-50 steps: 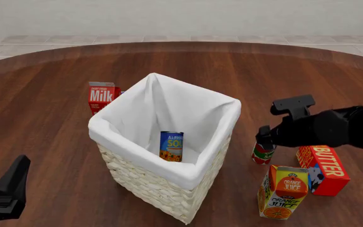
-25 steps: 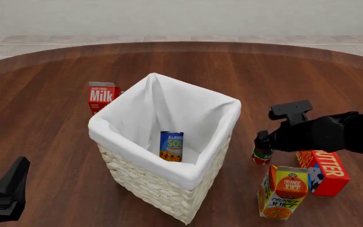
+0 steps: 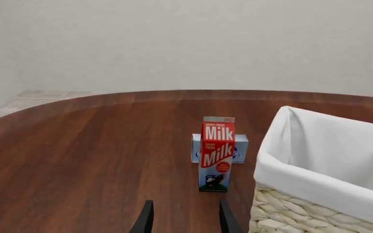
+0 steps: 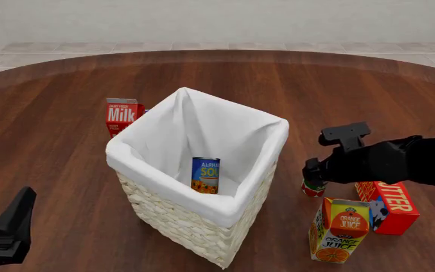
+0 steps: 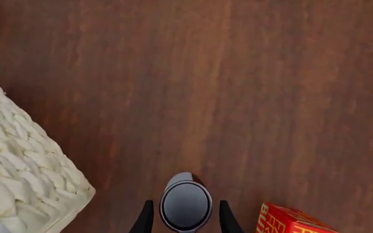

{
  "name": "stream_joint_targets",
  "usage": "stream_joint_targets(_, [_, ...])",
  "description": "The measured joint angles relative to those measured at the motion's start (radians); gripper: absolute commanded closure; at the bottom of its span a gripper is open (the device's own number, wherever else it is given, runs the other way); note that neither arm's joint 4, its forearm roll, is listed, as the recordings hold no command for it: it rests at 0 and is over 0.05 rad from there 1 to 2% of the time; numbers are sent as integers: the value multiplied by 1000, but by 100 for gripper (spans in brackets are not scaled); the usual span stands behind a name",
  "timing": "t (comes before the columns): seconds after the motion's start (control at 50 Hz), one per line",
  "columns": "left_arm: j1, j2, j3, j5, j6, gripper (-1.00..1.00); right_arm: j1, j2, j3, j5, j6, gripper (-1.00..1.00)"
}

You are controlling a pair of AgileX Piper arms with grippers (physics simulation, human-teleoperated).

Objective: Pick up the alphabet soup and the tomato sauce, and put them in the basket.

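Straddling the tomato sauce (image 5: 186, 206) with fingers apart: right gripper (image 5: 185, 218) | alphabet soup (image 4: 204, 175) sitting in basket (image 4: 274, 148) | left gripper (image 3: 184, 219) idling, parted | next: closing, lifting clear.

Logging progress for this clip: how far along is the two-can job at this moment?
Half done. The alphabet soup already stands inside the basket. In hand: the right end effector is down over the tomato sauce, fingers either side of its silver top, not visibly closed, and the can is on the table beside the basket. Left: grasp, lift, drop it in. The left end effector is open and idle.
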Motion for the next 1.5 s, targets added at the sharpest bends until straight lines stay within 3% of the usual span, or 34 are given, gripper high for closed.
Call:
stream_joint_targets(0.74, [-1, 39, 0, -38, 2, -100, 1, 39, 23, -47, 15, -100])
stream_joint_targets(0.76, [-1, 38, 0, -36, 2, -100, 1, 39, 24, -48, 15, 100])
stream_joint_targets(1.5, [-1, -9, 0, 9, 0, -100, -16, 5, -34, 6, -26, 100])
